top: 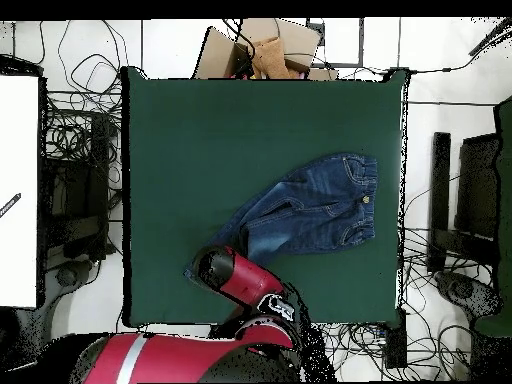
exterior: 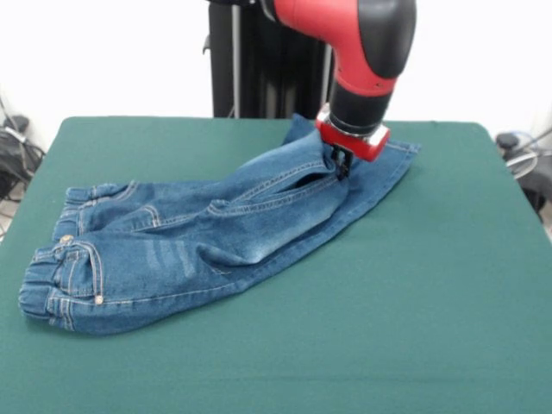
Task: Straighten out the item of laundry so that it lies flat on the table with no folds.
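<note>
Nearest us, the jeans' (exterior: pixel 172 259) waistband rests on the table (exterior: pixel 388 328); our gripper (exterior: pixel 340 164) has its fingers closed on a leg fold, probably to tug it flat.

This was a robotics lab or test room, not a home. A worktop (top: pixel 180 130) draped in plain dark green cloth stood on a white floor, ringed by loose black cables (top: pixel 75 130) and dark equipment boxes (top: pixel 478 185). A red and black robot arm (exterior: pixel 366 43) rose on a black pedestal (exterior: pixel 259 60) before a bare white wall. Cardboard boxes (top: pixel 255 50) sat past one edge.
</note>
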### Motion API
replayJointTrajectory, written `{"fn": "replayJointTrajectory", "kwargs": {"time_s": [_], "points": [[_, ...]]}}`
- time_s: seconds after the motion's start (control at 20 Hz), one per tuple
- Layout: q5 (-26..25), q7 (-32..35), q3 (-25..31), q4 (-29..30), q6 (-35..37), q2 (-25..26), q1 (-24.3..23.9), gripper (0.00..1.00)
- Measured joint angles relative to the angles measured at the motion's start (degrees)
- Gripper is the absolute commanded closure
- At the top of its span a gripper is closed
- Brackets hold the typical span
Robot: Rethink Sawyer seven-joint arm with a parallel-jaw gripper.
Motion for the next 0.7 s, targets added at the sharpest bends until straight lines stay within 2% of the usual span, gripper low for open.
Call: {"fn": "replayJointTrajectory", "kwargs": {"time_s": [0.7], "points": [[2.67, 0.0, -0.83, -0.74, 1.57, 0.18, 0.91, 1.0]]}}
